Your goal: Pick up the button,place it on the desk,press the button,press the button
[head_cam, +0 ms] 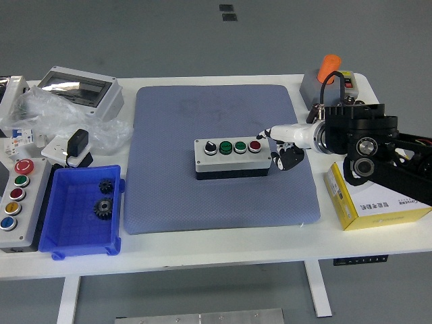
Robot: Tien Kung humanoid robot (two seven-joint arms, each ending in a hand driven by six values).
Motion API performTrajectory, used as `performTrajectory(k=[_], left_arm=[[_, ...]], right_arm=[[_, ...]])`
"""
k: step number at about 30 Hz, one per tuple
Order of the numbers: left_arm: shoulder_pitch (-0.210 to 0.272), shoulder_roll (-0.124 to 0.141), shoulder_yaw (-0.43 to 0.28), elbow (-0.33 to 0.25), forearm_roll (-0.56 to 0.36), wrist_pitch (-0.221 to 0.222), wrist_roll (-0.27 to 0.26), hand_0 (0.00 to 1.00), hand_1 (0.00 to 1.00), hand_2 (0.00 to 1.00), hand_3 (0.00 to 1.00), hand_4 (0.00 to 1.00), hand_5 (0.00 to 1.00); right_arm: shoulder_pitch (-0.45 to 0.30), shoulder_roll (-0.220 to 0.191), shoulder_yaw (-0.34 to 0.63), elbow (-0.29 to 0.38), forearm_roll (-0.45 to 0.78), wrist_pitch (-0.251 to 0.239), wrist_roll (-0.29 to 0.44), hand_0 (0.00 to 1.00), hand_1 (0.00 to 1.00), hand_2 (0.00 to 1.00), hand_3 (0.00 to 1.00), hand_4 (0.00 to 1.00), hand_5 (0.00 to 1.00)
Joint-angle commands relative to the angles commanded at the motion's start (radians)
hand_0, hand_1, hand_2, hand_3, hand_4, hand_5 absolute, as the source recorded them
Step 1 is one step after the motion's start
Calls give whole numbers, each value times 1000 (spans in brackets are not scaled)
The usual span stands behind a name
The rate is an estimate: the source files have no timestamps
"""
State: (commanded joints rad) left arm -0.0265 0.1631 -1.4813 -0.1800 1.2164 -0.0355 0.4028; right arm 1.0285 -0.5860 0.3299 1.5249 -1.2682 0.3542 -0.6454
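Note:
A grey button box (pixel 233 158) sits in the middle of the blue mat (pixel 169 182). Along its top run a black selector knob (pixel 210 146), two green buttons (pixel 233 146) and a red button (pixel 254 144). My right hand (pixel 275 144) is at the box's right end. Its white index finger (pixel 268 133) points left, with the tip just at the red button's right edge. The other fingers are curled under beside the box's end wall, holding nothing. I cannot tell whether the fingertip touches the button. My left arm is out of view.
A yellow carton (pixel 368 202) lies under my right forearm. A grey box with an orange knob (pixel 329 67) is at the back right. On the left are a blue bin (pixel 67 233) with two gears, a grey multi-button station (pixel 17 196), a clear-lidded enclosure (pixel 81 88) and plastic bags.

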Motion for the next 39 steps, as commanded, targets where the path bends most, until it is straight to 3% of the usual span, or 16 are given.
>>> performTrajectory(k=[12, 23, 29, 33, 38, 39], left_arm=[[0, 0, 0, 0, 1, -2, -1, 646, 654, 528, 605, 549, 177], [1, 1, 5, 0, -5, 1, -5, 644, 655, 529, 607, 557, 185], [2, -2, 1, 0, -3, 1, -5, 644, 654, 529, 606, 558, 188], [4, -4, -2, 0, 0, 0, -4, 643, 655, 527, 606, 559, 189], [7, -8, -4, 0, 3, -1, -3, 643, 655, 527, 606, 559, 189], [9, -11, -3, 0, 2, -1, -2, 643, 654, 529, 606, 559, 189]], right_arm=[[-4, 28, -43, -33, 11, -19, 0, 354, 371, 275, 998, 181, 2], [2, 30, -80, -29, 21, -7, 0, 345, 367, 273, 998, 180, 2], [-32, -4, 21, 12, -1, -55, 0, 341, 361, 271, 998, 180, 2], [-100, -25, 133, 47, -1, -70, 0, 338, 362, 271, 998, 199, 2], [-215, 7, 298, 72, -71, -120, 47, 338, 362, 271, 998, 199, 2], [-246, 27, 337, 70, -94, -148, 76, 295, 372, 367, 998, 497, 109]])
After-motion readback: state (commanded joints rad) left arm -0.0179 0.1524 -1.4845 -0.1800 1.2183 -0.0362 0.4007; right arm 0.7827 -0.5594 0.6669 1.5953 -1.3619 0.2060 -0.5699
